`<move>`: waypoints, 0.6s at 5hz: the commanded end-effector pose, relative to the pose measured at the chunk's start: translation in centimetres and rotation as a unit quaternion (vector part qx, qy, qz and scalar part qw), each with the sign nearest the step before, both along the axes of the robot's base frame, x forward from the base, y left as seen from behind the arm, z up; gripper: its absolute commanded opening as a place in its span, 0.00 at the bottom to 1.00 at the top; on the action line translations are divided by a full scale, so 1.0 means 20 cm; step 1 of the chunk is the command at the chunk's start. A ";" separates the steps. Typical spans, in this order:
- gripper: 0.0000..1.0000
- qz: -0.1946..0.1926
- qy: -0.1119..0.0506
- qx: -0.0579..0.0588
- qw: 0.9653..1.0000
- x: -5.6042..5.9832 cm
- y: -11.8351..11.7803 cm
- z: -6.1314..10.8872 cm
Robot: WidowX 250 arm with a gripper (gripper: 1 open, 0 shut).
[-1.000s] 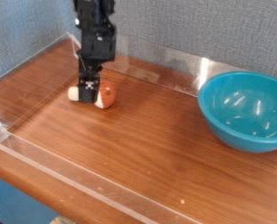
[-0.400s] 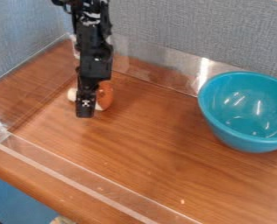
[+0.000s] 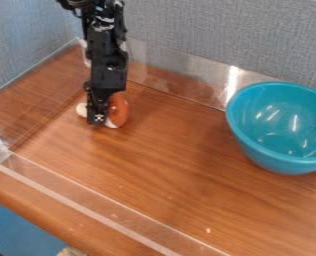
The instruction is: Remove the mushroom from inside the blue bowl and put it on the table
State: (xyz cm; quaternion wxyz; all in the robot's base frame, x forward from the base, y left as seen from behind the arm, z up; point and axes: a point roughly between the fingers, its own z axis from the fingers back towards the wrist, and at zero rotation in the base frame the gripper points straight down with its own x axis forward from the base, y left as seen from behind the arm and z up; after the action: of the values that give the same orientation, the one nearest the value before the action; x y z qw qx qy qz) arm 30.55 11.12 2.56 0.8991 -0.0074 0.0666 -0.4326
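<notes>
The mushroom (image 3: 118, 114) lies on the table (image 3: 174, 175) at the back left, its cream stem pointing left and its orange cap right. My gripper (image 3: 102, 110) reaches straight down onto it from the black arm above, and its dark fingers are shut around the mushroom's middle. The mushroom rests on the wood. The blue bowl (image 3: 284, 125) stands apart at the right edge, and its inside shows nothing but highlights.
Low clear acrylic walls run along the front-left edge (image 3: 81, 205) and the back edge (image 3: 208, 75). A grey fabric panel stands behind the table. Bare wood stretches between the mushroom and the bowl.
The gripper came down over the mushroom and its fingers closed on it. The mushroom stayed on the table, and the bowl did not move.
</notes>
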 end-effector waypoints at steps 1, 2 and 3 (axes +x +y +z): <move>0.00 0.001 -0.028 0.007 1.000 0.01 0.04 0.14; 0.00 0.011 -0.031 0.006 0.999 -0.01 0.06 0.19; 0.00 0.016 -0.032 0.005 0.999 -0.03 0.08 0.23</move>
State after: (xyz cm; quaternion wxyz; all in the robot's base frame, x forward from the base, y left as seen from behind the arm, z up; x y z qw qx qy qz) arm 29.35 11.81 4.03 0.9017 -0.0248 0.0751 -0.4251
